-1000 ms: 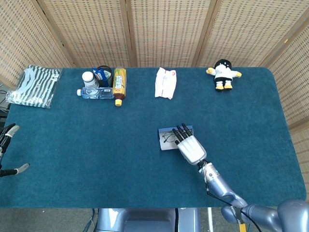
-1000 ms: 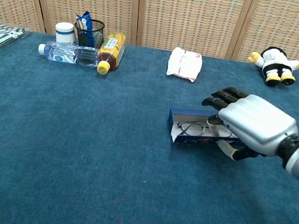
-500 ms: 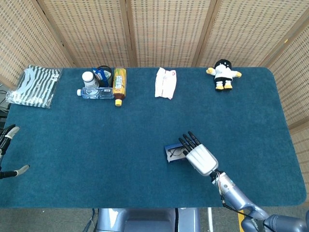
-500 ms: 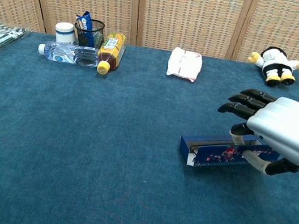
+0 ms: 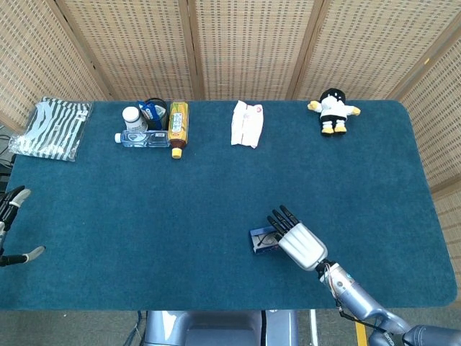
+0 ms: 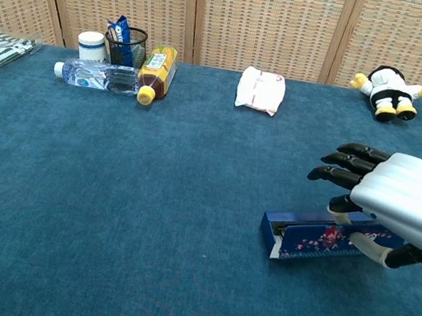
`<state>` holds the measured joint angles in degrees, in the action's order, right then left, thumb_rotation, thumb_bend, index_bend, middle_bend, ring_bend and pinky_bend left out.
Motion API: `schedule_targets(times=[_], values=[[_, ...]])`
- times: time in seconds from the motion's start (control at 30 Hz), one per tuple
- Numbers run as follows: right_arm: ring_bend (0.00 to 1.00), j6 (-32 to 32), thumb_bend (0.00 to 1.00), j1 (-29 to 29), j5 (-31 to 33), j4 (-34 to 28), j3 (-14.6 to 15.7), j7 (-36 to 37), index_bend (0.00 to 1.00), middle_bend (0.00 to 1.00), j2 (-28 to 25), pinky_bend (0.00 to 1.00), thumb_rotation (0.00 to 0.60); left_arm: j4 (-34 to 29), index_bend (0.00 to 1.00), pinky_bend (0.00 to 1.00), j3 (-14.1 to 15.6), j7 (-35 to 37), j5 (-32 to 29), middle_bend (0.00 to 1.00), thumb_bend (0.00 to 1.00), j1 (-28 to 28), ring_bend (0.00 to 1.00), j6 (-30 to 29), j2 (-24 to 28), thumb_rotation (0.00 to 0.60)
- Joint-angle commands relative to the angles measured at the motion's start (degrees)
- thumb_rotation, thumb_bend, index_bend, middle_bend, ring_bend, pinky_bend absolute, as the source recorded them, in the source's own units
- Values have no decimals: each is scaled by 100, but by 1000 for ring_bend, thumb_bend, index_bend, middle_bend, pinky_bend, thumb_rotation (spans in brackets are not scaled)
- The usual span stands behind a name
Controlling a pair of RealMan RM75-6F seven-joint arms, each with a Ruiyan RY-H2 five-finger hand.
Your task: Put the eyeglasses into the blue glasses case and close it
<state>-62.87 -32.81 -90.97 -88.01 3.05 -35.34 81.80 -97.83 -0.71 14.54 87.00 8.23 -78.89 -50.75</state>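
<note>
The blue glasses case [image 6: 312, 238] lies on the blue table cloth near the front right, its flowered side facing the chest view and its lid still open. In the head view the case [image 5: 261, 241] peeks out from under my right hand [image 5: 297, 241]. That right hand [image 6: 398, 204] grips the case, dark fingers [image 6: 346, 160] reaching over the top and the thumb in front. The eyeglasses still show inside the case in the head view. My left hand [image 5: 10, 204] shows only at the far left edge of the head view, fingers apart and holding nothing.
At the back left stand a lying water bottle [image 6: 99, 76], a tea bottle [image 6: 156, 70], a white jar [image 6: 90, 45] and a mesh cup [image 6: 125, 45]. A white packet [image 6: 260, 90] lies at back centre, a plush doll [image 6: 386, 91] at back right, striped cloth [image 5: 52, 128] far left.
My right hand has pulled the case toward the table's front edge. The case, open with the glasses showing a second ago, is still open, with the glasses still showing in the head view.
</note>
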Motion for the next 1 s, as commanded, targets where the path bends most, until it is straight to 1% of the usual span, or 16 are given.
schedule_targets(times=[0.03, 0.17, 0.33, 0.47, 0.63, 0.67, 0.7, 0.77, 0.83, 0.9, 0.93, 1.0], values=[[0, 236, 569, -117, 222, -50, -171, -235, 742, 128, 55, 0, 600, 1, 0, 0, -2, -3, -11, 0, 0, 6, 0, 13, -3, 600], [0, 493, 569, -247, 545, -44, -377, -543, 742, 128, 133, 0, 600, 12, 0, 0, -7, 7, -41, 0, 0, 20, 0, 48, -3, 600], [0, 740, 569, -366, 937, 15, -538, -881, 742, 128, 237, 0, 600, 32, 0, 0, -16, 35, -73, 0, 0, 34, 0, 82, 0, 600], [0, 854, 569, -425, 1210, 113, -610, -1036, 742, 128, 342, 0, 600, 46, 0, 0, -24, 53, -104, 0, 0, 50, 0, 118, 1, 600], [0, 882, 569, -472, 1335, 235, -617, -1090, 740, 128, 432, 0, 600, 53, 0, 0, -31, 49, -139, 0, 0, 70, 0, 166, -5, 600], [0, 880, 569, -476, 1344, 248, -614, -1086, 727, 127, 440, 0, 600, 54, 0, 0, -33, 47, -144, 0, 0, 73, 0, 172, -5, 600], [0, 875, 569, -480, 1353, 264, -610, -1072, 685, 123, 449, 0, 600, 54, 0, 0, -33, 45, -149, 0, 0, 77, 0, 181, -8, 600], [0, 865, 559, -484, 1349, 285, -599, -1023, 539, 102, 461, 0, 600, 56, 0, 0, -35, 38, -156, 0, 0, 80, 0, 189, -11, 600], [0, 852, 535, -486, 1336, 308, -589, -955, 334, 64, 469, 0, 600, 56, 0, 0, -35, 29, -160, 0, 0, 83, 0, 194, -14, 600], [0, 821, 496, -489, 1292, 341, -584, -860, 203, 30, 483, 0, 600, 53, 0, 0, -34, 21, -159, 0, 0, 84, 0, 196, -17, 600], [0, 797, 471, -491, 1256, 360, -579, -817, 148, 13, 490, 0, 600, 53, 0, 0, -34, 14, -157, 0, 0, 83, 0, 192, -19, 600], [0, 731, 437, -496, 1167, 400, -575, -742, 88, 0, 503, 0, 600, 52, 0, 0, -34, 11, -156, 0, 0, 82, 0, 189, -23, 600]])
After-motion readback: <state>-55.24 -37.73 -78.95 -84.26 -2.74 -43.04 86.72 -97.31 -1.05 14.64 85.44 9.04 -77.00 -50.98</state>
